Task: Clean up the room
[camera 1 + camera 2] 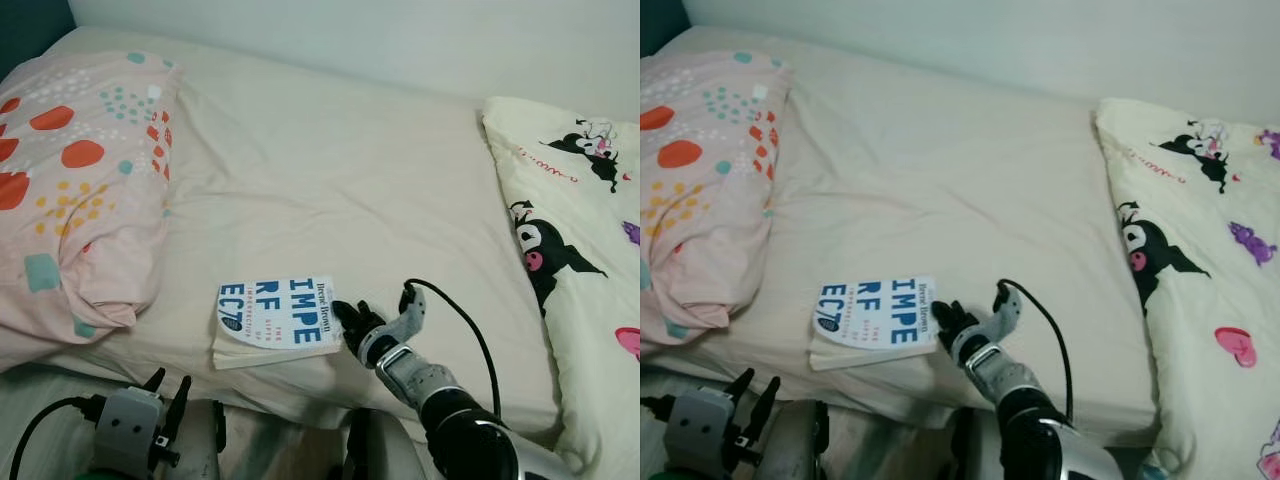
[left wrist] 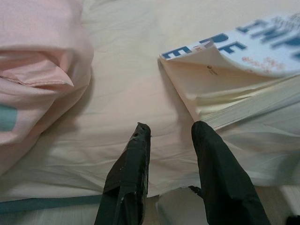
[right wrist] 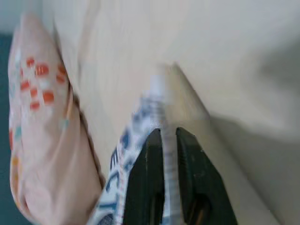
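Item one, at nine o'clock: pink spotted pillow (image 1: 75,190) on the bed (image 1: 330,170). At seven o'clock our left gripper (image 1: 167,392) hangs below the mattress edge, fingers parted, holding nothing. At six o'clock: the book (image 1: 275,318), flat near the bed's front edge. Our right gripper (image 1: 350,318) is near its top edge, fingers (image 3: 149,161) nearly together, holding nothing. At three o'clock: cartoon-print quilt (image 1: 570,220).

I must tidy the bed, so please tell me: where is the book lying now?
In the head views the book lies near the front edge of the bed, right of the pink pillow; the right gripper is near its top edge.
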### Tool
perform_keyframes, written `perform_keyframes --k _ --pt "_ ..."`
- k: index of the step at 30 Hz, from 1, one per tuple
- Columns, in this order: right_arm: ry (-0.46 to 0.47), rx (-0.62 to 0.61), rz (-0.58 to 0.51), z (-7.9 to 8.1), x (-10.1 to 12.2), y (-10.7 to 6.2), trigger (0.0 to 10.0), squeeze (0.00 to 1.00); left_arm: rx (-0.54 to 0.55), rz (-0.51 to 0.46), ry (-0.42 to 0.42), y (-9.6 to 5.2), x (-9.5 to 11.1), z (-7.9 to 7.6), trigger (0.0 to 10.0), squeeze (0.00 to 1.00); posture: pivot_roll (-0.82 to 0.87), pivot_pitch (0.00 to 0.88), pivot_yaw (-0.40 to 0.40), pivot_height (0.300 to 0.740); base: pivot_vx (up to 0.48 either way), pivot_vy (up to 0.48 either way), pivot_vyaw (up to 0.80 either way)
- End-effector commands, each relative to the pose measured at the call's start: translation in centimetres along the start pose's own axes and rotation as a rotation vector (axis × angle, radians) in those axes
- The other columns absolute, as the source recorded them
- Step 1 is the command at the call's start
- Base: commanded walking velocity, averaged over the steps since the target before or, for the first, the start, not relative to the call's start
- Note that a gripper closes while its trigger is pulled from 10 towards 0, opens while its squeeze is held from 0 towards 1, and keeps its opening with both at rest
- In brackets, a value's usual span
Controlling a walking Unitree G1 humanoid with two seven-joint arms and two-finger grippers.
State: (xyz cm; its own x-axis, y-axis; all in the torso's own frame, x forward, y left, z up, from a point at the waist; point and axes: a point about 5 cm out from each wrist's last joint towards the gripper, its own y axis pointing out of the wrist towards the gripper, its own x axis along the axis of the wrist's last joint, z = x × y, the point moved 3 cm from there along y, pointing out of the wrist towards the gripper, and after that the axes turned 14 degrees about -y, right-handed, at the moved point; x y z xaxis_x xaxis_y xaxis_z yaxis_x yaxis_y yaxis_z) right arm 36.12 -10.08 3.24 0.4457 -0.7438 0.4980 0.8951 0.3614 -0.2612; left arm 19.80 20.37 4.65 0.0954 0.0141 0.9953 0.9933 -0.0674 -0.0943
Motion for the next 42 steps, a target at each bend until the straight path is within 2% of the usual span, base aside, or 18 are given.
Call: perform_keyframes --k 1,5,13,15,16,17,18,19,20,21,22,24,25,28,32,38,40,42 --pt "0.054 -0.071 -0.041 -1.5 -0.1 -0.6 0.0 0.0 -0.002 0.029 -0.013 -0.5 -0.6 -0.1 10.0 0.0 0.21 0.142 -0.104 0.602 0.0 0.0 0.0" --pt "0.11 -0.129 -0.122 -2.5 0.5 -1.0 0.0 0.0 -0.001 0.028 -0.014 -0.5 -0.5 -0.2 10.0 0.0 0.21 0.143 -0.102 0.602 0.0 0.0 0.0" --pt "0.085 -0.132 -0.116 -3.2 0.3 -1.4 0.0 0.0 -0.005 0.029 -0.013 -0.5 -0.5 -0.2 10.0 0.0 0.21 0.144 -0.1 0.602 0.0 0.0 0.0" --pt "-0.047 -0.102 -0.025 -3.0 -0.7 -1.5 0.0 0.0 -0.007 0.031 -0.013 -0.5 -0.6 -0.2 10.0 0.0 0.21 0.142 -0.1 0.602 0.0 0.0 0.0" --pt "-0.047 -0.102 -0.025 -3.0 -0.7 -1.5 0.0 0.0 -0.007 0.031 -0.013 -0.5 -0.6 -0.2 10.0 0.0 0.21 0.142 -0.1 0.602 0.0 0.0 0.0" --pt "-0.195 -0.086 0.058 -2.9 -1.6 -1.5 0.0 0.0 -0.009 0.033 -0.012 -0.4 -0.6 -0.2 10.0 0.0 0.21 0.139 -0.099 0.602 0.0 0.0 0.0" --pt "-0.424 -0.057 0.161 -3.0 -2.6 -1.7 7.2 0.0 -0.014 0.036 -0.009 -0.4 -0.6 -0.3 10.0 0.0 0.2 0.139 -0.099 0.602 0.0 0.0 0.0" --pt "-0.424 -0.057 0.161 -3.0 -2.6 -1.7 7.2 0.0 -0.014 0.036 -0.009 -0.4 -0.6 -0.3 10.0 0.0 0.2 0.139 -0.099 0.602 0.0 0.0 0.0" --pt "-0.576 -0.035 0.214 -3.2 -3.0 -1.8 10.0 0.0 -0.018 0.042 -0.004 -0.4 -0.7 -0.3 10.0 0.0 0.2 0.138 -0.1 0.602 0.0 0.0 0.0" --pt "-0.662 -0.047 0.206 -3.4 -2.4 -1.9 10.0 0.0 -0.026 0.048 0.009 -0.4 -0.9 -0.4 10.0 0.0 0.2 0.138 -0.1 0.602 0.0 0.0 0.0" --pt "-0.699 -0.064 0.175 -3.5 -1.6 -1.9 10.0 0.0 -0.03 0.052 0.017 -0.4 -1.0 -0.5 10.0 0.0 0.2 0.138 -0.1 0.602 0.0 0.0 0.0" --pt "-0.704 -0.08 0.146 -3.6 -0.9 -1.9 10.0 0.0 -0.032 0.054 0.022 -0.4 -1.0 -0.5 10.0 0.0 0.2 0.138 -0.1 0.602 0.0 0.0 0.0" --pt "-0.717 -0.098 0.109 -3.7 0.0 -1.9 0.1 0.0 -0.033 0.054 0.021 -0.4 -1.1 -0.6 10.0 0.0 0.2 0.134 -0.102 0.602 0.0 0.0 0.0" --pt "-0.76 -0.105 0.067 -3.6 1.3 -2.0 0.0 0.0 -0.034 0.057 0.018 -0.4 -1.2 -0.7 10.0 0.0 0.19 0.132 -0.103 0.602 0.0 0.0 0.0" --pt "-0.81 -0.092 0.073 -3.5 1.6 -2.0 0.0 0.0 -0.037 0.062 0.023 -0.5 -1.3 -0.7 10.0 0.0 0.19 0.131 -0.105 0.602 0.0 0.0 0.0" --pt "-0.914 -0.029 0.198 -3.7 -0.8 -2.2 0.0 0.0 -0.036 0.066 0.024 -0.5 -1.4 -0.7 10.0 0.0 0.19 0.128 -0.106 0.602 0.0 0.0 0.0" --pt "-0.971 0.006 0.279 -3.8 -2.7 -2.4 0.0 0.0 -0.04 0.069 0.026 -0.5 -1.5 -0.8 10.0 0.0 0.19 0.126 -0.107 0.602 0.0 0.0 0.0" --pt "-0.992 0.019 0.312 -3.8 -3.5 -2.4 0.0 0.0 -0.042 0.071 0.027 -0.5 -1.6 -0.8 10.0 0.0 0.19 0.126 -0.107 0.602 0.0 0.0 0.0"
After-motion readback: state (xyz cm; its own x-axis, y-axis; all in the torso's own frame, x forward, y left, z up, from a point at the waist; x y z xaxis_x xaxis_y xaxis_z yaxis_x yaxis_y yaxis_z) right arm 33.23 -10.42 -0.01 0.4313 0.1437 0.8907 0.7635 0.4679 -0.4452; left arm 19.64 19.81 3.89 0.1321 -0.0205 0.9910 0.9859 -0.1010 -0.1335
